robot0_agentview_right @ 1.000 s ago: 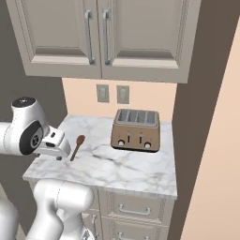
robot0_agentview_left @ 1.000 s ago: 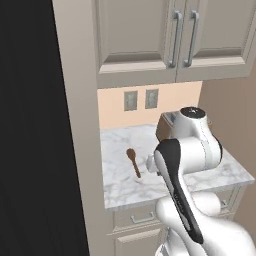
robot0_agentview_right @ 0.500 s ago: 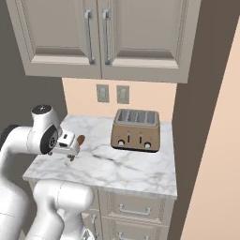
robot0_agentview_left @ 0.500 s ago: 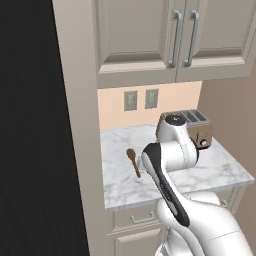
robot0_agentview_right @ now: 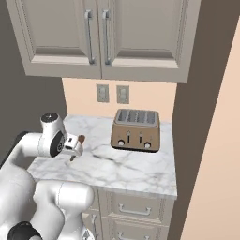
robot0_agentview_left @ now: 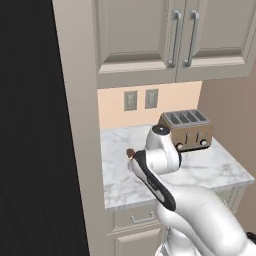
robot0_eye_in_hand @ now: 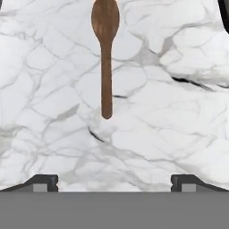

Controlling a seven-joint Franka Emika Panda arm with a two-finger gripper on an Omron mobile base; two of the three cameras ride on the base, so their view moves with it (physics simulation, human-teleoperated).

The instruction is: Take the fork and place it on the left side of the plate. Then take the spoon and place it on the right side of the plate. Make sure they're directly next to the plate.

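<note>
Marble Desk, Spoon Ahead, Jaws Wide and Empty

Marble desk [robot0_eye_in_hand: 170, 116] spreads beneath the gripper [robot0_eye_in_hand: 114, 181], whose jaws stand fully apart at the bottom of the hand view, holding nothing. Beyond them the spoon [robot0_eye_in_hand: 106, 49] lies flat at upper centre, handle toward the fingertips, bowl farther off. Farther back, right of centre in the right base view, stands a toaster [robot0_agentview_right: 136, 129]. Risk, as I judge it: the task names the fork first, so grabbing the spoon now would swap the order, and its thin handle could slip from the jaws.

Matt brown wooden spoon [robot0_eye_in_hand: 105, 49] lies on a smooth, grey-veined white marble counter [robot0_eye_in_hand: 170, 112]
</note>
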